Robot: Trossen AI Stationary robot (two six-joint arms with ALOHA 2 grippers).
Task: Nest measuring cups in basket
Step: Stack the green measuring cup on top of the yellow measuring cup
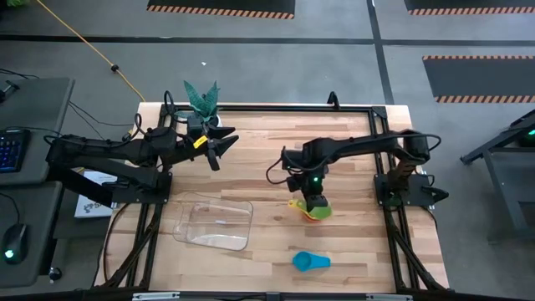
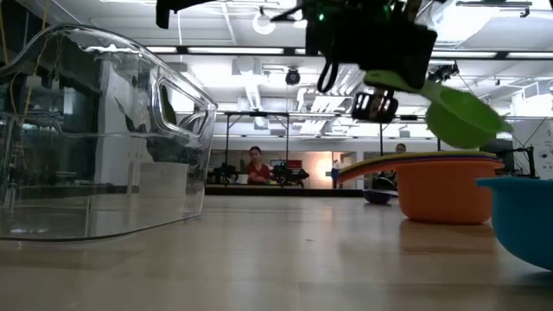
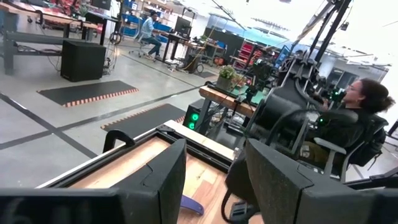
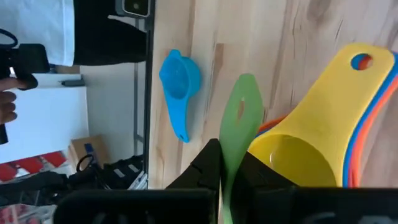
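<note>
My right gripper (image 1: pixel 313 201) is shut on a green measuring cup (image 2: pixel 462 114), just above a nested stack (image 1: pixel 311 211) near the table's middle right. The stack has an orange cup (image 2: pixel 441 188) at the bottom and a yellow cup (image 4: pixel 303 152) on top, with blue and orange handles showing under the yellow one. A light blue cup (image 1: pixel 311 262) lies alone toward the near edge. The clear basket (image 1: pixel 214 223) rests flat on the table left of the stack. My left gripper (image 1: pixel 219 149) hovers open at the far left, beside the plant. My right gripper pinches the green cup's flat handle (image 4: pixel 238 134) between its two fingers, coming from above and pointing down. The handle's free end (image 4: pixel 245 84) sticks out beyond the fingertips. The cup is lifted clear of the stack and tilted, its bowl (image 2: pixel 467 121) off to one side of the fingers.
A white pot with a green plant (image 1: pixel 201 102) stands at the far edge by the left arm. A black frame (image 1: pixel 267 109) runs round the table. Bare wood lies between the basket and the stack. People sit in the room beyond the table.
</note>
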